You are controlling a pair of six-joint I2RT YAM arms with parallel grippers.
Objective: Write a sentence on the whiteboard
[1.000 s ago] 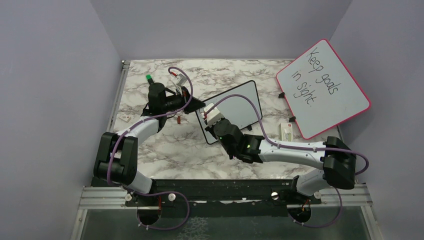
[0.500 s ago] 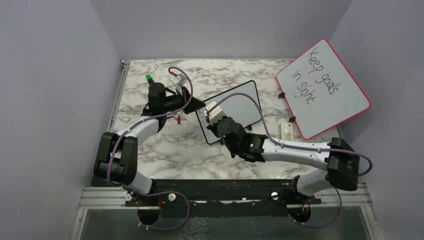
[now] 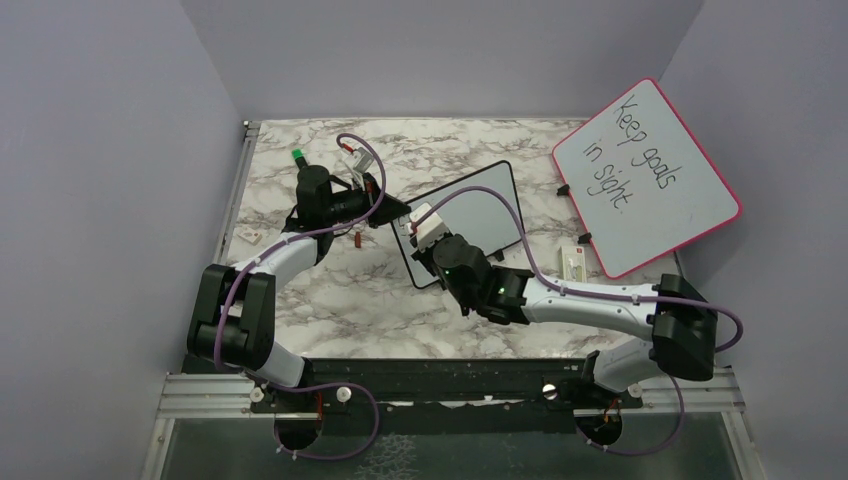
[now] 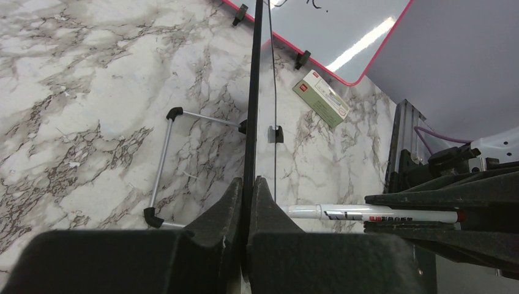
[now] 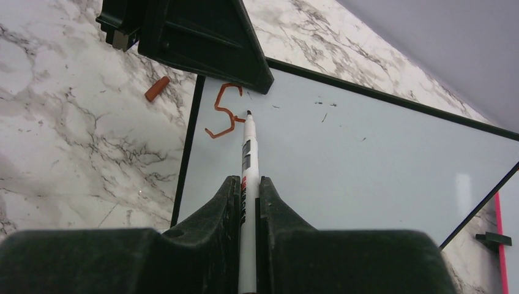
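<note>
The thin, stiff whiteboard [image 5: 343,153] looks light and tippy; left claw [image 4: 248,184] pinches its edge, right claw [image 5: 248,180] squeezes the pen [image 5: 248,147].

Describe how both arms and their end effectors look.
The left arm and right arm match: white links, bulky black joints, a purple cable looping alongside, green spots near the wrists. The left end effector and right end effector have black wedge-shaped fingers.
</note>
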